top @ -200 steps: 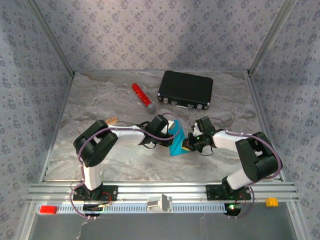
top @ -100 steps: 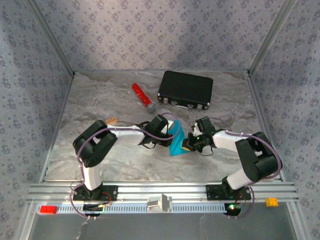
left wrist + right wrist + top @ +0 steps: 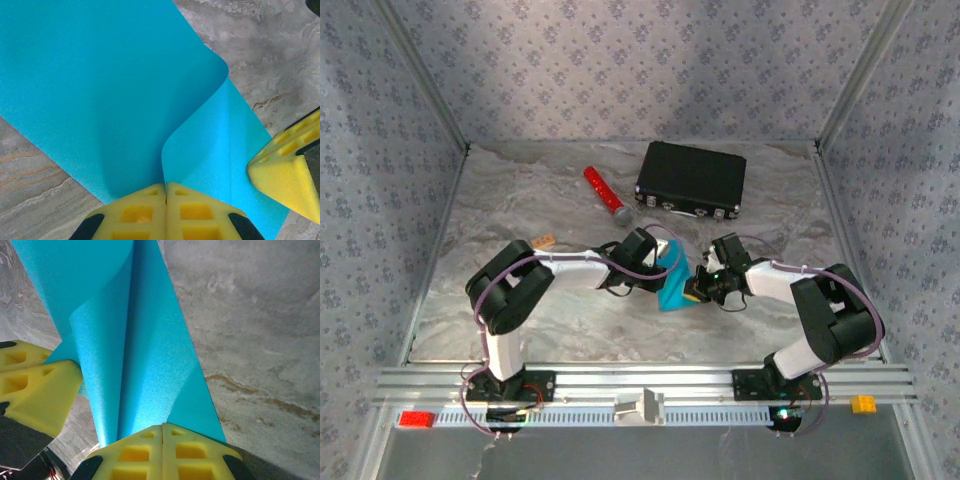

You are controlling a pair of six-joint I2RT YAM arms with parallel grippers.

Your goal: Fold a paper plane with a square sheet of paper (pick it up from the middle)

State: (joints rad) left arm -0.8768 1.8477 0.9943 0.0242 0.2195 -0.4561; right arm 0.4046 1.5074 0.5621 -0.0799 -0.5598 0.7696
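Left pincer (image 3: 166,186) and right pincer (image 3: 162,427), both clamped on the thin cyan-blue square paper sheet (image 3: 100,90), likely needed even tension between them

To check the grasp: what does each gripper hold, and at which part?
Both hold the square sheet of paper. The left gripper and the right gripper each pinch its edge where it curls over.

Grey marble-patterned table surface (image 3: 520,200): bounded on three sides by grey-blue floral-patterned walls (image 3: 620,70).

Black rectangular hard case with metal latches (image 3: 691,180): lies flat at the far centre-right of the table.

Red cylinder with a grey end (image 3: 605,195): lies diagonally, just left of the case, apart from it.

Small tan block (image 3: 545,241): left of centre.

Aluminium slotted rail (image 3: 650,380): along the near edge; below it sit a red brick (image 3: 416,419), a white bracket (image 3: 640,407) and a yellow brick (image 3: 863,404).
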